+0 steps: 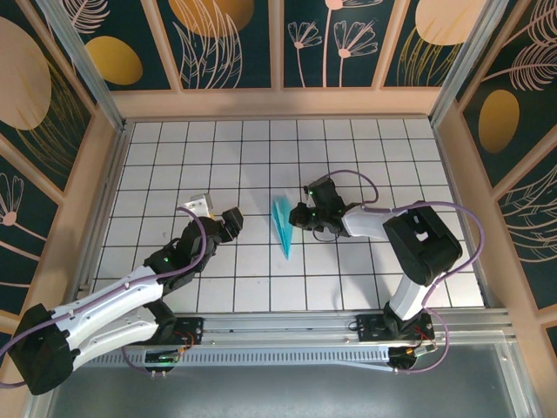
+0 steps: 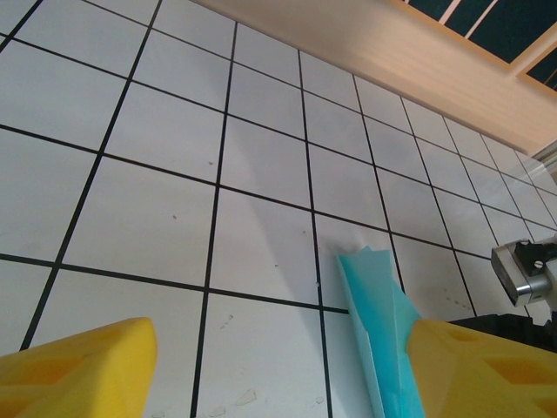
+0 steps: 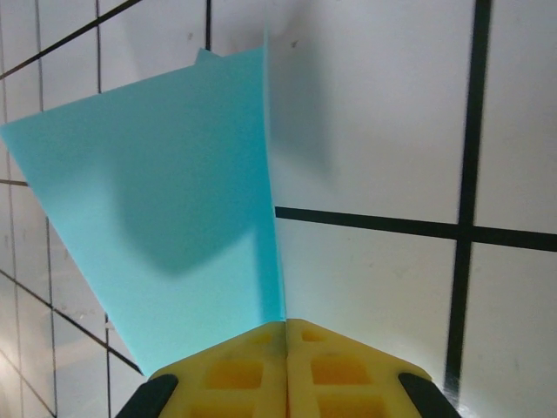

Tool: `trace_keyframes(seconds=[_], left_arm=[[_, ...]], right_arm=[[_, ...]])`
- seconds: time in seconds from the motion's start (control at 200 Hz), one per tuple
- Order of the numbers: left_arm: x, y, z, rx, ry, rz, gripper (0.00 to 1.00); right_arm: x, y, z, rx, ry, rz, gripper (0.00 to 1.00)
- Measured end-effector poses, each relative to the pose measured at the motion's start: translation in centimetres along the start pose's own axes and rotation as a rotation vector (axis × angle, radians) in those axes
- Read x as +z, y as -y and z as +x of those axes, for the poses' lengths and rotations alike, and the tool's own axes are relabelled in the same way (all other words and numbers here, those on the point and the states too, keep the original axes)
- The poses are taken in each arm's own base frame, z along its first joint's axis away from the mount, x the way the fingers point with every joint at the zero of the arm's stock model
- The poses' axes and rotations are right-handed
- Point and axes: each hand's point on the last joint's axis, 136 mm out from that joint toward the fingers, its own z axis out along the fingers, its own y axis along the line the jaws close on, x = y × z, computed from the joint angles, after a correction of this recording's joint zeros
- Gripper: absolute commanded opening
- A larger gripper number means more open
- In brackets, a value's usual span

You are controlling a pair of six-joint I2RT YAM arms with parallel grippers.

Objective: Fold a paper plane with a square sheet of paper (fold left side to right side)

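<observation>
Where the white, black-gridded worktop (image 1: 174, 148) sits boxed in by dark teal, leaf-patterned wall panels (image 1: 235, 35), the left end effector (image 1: 228, 222) hovers released, fingers spread. Just right of it, mid-worktop, lies the teal paper plane (image 1: 283, 225), its edge pinched by the clenched right end effector (image 1: 303, 218).

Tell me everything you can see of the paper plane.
The paper plane is a slim dart of thin, matte teal-blue paper, unmarked, with sharp creases. It lies near the middle of the white grid table, point toward the near edge, wider tail away, one side lifting off the surface. The closed right tool seems to pinch its edge; the open left tool sits beside it, not gripping.
</observation>
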Motion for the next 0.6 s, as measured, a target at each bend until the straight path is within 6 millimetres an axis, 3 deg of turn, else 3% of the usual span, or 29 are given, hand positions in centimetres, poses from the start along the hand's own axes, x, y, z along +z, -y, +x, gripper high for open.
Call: trace_keyframes(seconds=[0.27,0.601], left_arm=[[0.1,-0.1,0.0,-0.002,0.000,-0.002,0.77],[0.2,-0.2,0.1,0.001,-0.007,-0.005,0.78]], right_arm=[[0.0,0.3,0.1,0.004,-0.007,0.019,0.15],[-1.1,0.8,-0.3,-0.012,0.011,0.084,0.39]])
